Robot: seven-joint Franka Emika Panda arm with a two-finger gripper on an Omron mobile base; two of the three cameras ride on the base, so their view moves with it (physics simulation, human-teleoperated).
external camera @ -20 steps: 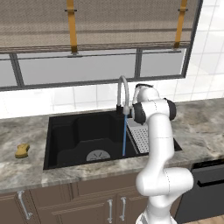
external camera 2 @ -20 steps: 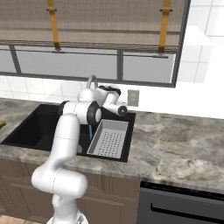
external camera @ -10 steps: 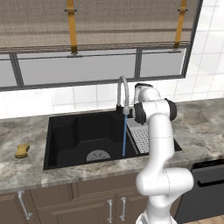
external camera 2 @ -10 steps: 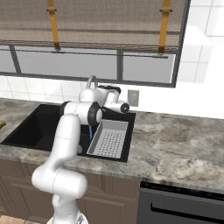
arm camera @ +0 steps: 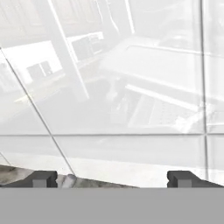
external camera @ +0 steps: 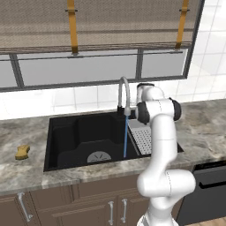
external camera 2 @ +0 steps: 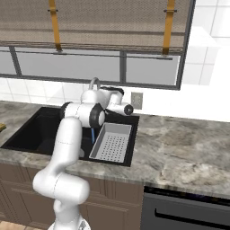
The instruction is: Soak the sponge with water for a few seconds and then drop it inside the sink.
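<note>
Fingers point(arm camera: 43, 178) are standing spread wide, two dark tips far apart with nothing between them, pointing at the pale tiled wall behind the curved silver faucet point(external camera: 123, 90). They are holding nothing and touching nothing that I can see. Meanwhile the small yellow-orange lumpy sponge point(external camera: 21, 152) is lying on the grey marbled tabletop point(external camera: 26, 170), well apart from the arm, to the left of the large black rectangular sink point(external camera: 84, 137). The thin blue stream of water point(external camera: 125, 137) is running straight down into the basin, just beside the grey perforated drainer tray point(external camera 2: 111, 143). My worry is that the white arm, reaching all the way across for the sponge, is likely to clip the faucet or misjudge the grasp on that lumpy shape.
</note>
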